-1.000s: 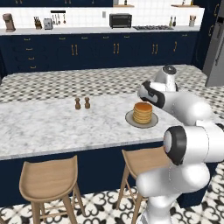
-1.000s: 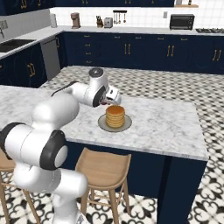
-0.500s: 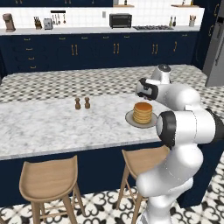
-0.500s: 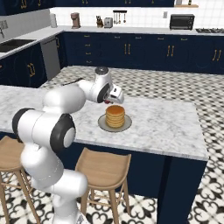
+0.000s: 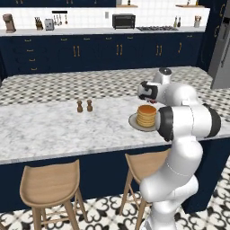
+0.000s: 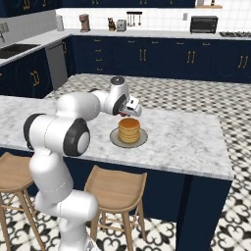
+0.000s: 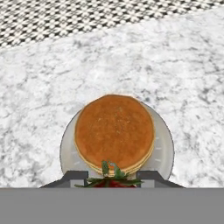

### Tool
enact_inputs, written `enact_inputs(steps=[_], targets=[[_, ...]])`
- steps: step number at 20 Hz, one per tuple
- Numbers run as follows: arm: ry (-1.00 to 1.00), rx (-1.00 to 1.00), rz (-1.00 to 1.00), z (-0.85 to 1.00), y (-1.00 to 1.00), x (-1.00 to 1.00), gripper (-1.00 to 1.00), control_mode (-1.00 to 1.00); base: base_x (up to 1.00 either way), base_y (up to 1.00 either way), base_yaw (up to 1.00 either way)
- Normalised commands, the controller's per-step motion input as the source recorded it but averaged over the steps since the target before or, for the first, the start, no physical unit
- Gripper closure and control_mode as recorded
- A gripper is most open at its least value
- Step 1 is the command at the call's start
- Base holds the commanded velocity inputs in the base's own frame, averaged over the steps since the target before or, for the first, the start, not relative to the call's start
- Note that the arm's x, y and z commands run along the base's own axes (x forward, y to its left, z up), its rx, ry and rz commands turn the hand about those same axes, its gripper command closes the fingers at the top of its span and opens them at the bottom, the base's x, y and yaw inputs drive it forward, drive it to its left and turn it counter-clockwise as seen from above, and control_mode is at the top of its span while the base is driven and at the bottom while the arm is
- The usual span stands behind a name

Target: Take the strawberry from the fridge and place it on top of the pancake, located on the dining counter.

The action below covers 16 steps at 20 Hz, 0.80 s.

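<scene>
The pancake (image 7: 114, 131) is a golden-tan stack on a round grey plate (image 7: 164, 153) on the marble dining counter (image 5: 54, 130). In the hand view the strawberry (image 7: 113, 180), red with green leaves, sits between my fingertips (image 7: 74, 177) at the near edge of the stack. My gripper (image 7: 113, 178) is shut on it. From the base views my gripper (image 5: 143, 92) (image 6: 133, 109) hangs just behind and slightly above the pancake (image 5: 146, 116) (image 6: 129, 130). The fridge (image 5: 222, 49) stands at the far right.
Two small brown shakers (image 5: 84, 106) stand on the counter to the left of the plate (image 5: 134, 123). Wooden stools (image 5: 49, 184) (image 6: 115, 188) line the counter's near side. Navy cabinets and a far counter (image 5: 90, 31) with appliances run along the back wall.
The arm's elbow has swung up and towards the base, while the hand with the strawberry has edged slightly closer to the pancake stack. The grip is unchanged.
</scene>
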Motion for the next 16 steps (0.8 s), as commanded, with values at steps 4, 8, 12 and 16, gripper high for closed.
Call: enact_inputs(steps=[4,8,12,16], targets=[[0.00,-0.03,-0.07,-0.09,0.00,0.07,1.00,-1.00,0.00,0.00,0.00],[0.00,-0.01,-0.03,-0.14,0.00,0.06,1.00,-1.00,0.00,0.00,0.00],[0.01,0.00,0.00,-0.17,0.00,0.02,1.00,-1.00,0.00,0.00,0.00],[0.01,0.00,0.00,-0.16,0.00,0.09,1.00,-1.00,0.00,0.00,0.00]])
